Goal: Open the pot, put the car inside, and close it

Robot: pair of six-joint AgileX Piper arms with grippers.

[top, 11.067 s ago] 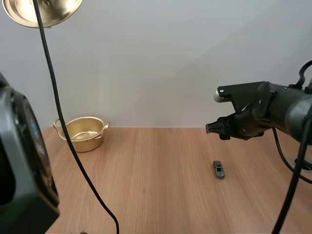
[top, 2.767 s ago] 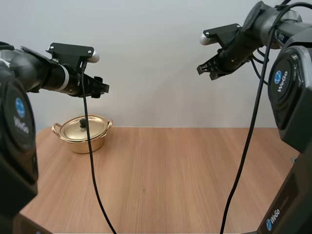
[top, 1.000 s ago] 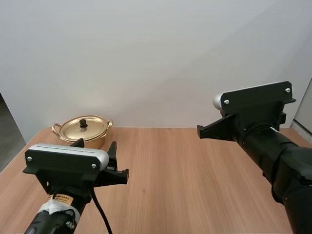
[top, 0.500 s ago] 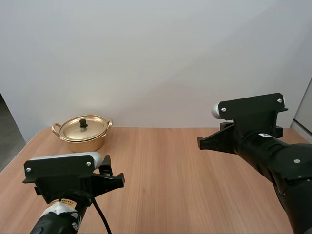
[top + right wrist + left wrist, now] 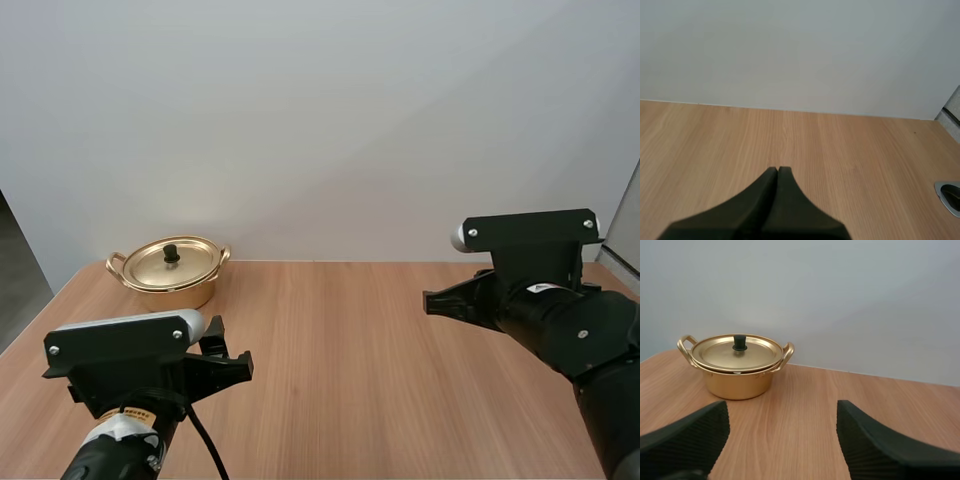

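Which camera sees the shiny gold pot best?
The left wrist view: the pot sits close, lid, black knob and both handles plain. The high view has it small at the table's far left corner.

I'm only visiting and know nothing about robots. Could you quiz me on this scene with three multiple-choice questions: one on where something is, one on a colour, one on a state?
1. Where on the table does the pot stand?
A) far left corner
B) middle
C) near right edge

2. What colour is the knob on the lid?
A) red
B) black
C) white

3. Look at the left gripper. How do its fingers stand?
A) shut together
B) open, apart
C) pinching the lid

Answers:
1 A: the high view shows the pot at the back left.
2 B: a black knob sits on the gold lid.
3 B: in the left wrist view the two fingers stand apart with bare table between them.
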